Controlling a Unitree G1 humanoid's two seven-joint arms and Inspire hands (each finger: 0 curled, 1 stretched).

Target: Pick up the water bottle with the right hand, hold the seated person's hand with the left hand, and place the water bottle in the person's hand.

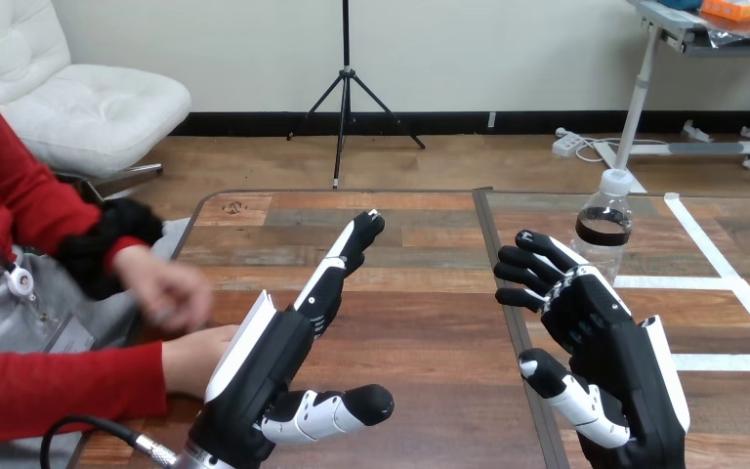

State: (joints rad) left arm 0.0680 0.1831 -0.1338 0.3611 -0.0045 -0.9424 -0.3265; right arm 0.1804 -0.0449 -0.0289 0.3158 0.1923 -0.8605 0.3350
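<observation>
Here's the water bottle (pixel 605 223), upright on the bench (pixel 420 322) at the far right side, white cap on top, a dark band round its middle, and nobody has hold of it. The right hand (pixel 610 337) sits just in front of it, palm turned inward, its fingers (pixel 532 269) released and loosely spread, grasping nothing; the back of the hand overlaps the bottle's lower part from this angle, and the fingertips are clear of it. Over on the other side, the left hand (pixel 264 366) is stretched out flat above the bench, fingers (pixel 347 254) straight and pointing away toward the far edge, thumb out to the side, also empty. The person is at the view's left: the person's lower hand (pixel 195 357) lies right beside the left hand's white shell, partly hidden behind it, and whether the two touch is unclear; no robot finger curls round it. The person's upper hand (pixel 171 293) hovers a little above that, blurred, apart from the robot. White tape (pixel 728 283) marks lines on the bench near the bottle.
</observation>
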